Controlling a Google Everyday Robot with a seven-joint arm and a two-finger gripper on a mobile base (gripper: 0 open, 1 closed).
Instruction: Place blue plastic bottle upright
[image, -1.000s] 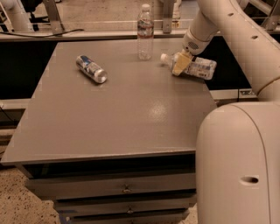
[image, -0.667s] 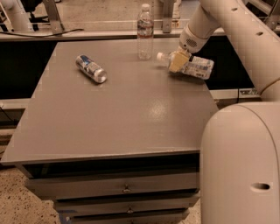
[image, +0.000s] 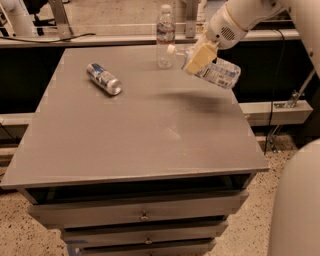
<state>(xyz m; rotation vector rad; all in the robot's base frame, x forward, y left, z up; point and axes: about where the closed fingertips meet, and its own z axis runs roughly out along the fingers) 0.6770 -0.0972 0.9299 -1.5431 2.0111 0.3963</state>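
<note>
Nearest us is the grey table (image: 140, 145). Farther back, upper left, a metal can (image: 103, 78) lies on its side. Upper right, our gripper (image: 198, 58) clasps the blue plastic bottle (image: 222, 75), tilted above the tabletop. Beyond stands a slim clear bottle (image: 165, 36).

Soft, even overhead light covers the grey table (image: 125, 140), with a pale sheen near its middle. The gripper (image: 199, 59), held over the far right corner and clasping the blue plastic bottle (image: 221, 74), throws a faint dark shadow onto the tabletop below.
</note>
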